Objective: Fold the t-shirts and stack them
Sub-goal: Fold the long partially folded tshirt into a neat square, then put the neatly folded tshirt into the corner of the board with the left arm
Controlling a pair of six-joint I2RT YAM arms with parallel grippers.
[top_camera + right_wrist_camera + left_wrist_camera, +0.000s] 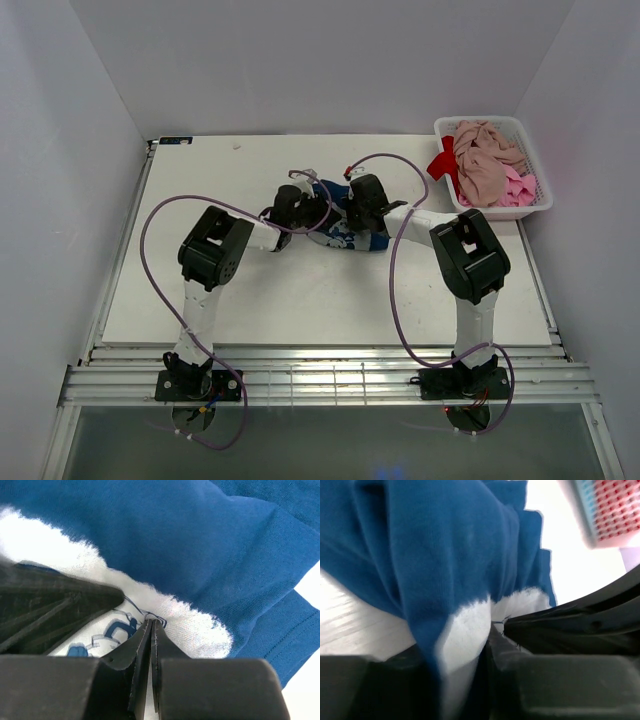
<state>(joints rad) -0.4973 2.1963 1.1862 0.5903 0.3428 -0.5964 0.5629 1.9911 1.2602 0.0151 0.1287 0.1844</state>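
From above, the crumpled navy blue cotton t-shirt with a white print (338, 234) lies bunched at the middle of the white table (300, 300), well apart from the white slotted plastic basket (487, 120) at the far right corner. A dusty pink-beige tee (482, 160), a bright pink one (517, 186) and a red one (443, 166) are heaped in that basket. Both arms reach into the bunch, the left arm (215, 250) at its left end and the right arm (468, 255) at its right.

In the left wrist view, the left jaws stand narrow, and a fold of the navy cloth (460, 545) and its white print fills the gap between them. It looks pinched.

In the right wrist view, the right jaws are pressed together with their tips on the white print (167, 611). Whether a thin layer is caught there I cannot tell.

The step in hand seems to be spreading the shirt flat before any fold. To do it well, each grip should hold one edge or corner rather than a thick wad. The arms should then draw apart low and evenly until the cloth lies smooth on the table.
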